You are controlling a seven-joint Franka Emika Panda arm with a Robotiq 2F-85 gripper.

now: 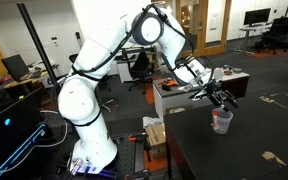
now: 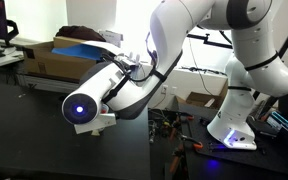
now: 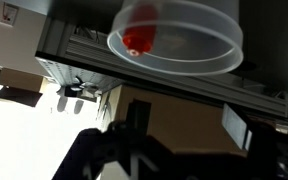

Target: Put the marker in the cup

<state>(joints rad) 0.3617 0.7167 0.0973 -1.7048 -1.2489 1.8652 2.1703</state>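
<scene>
One arm [image 1: 89, 100] reaches over the dark tabletop [image 1: 244, 150], where the cup [image 1: 222, 121] stands upright just below the jaws, which look parted and empty in the wrist view. The marker [image 3: 136, 41] lies inside the cup. A careless retreat could clip the light cup's rim and topple it, spilling the marker.

The cup [image 3: 189, 40] is clear, smooth plastic; the arm [image 2: 184, 30] wears glossy white shells; the desk [image 1: 246, 150] is dark and matt; the box [image 2: 44, 62] is plain cardboard.
</scene>
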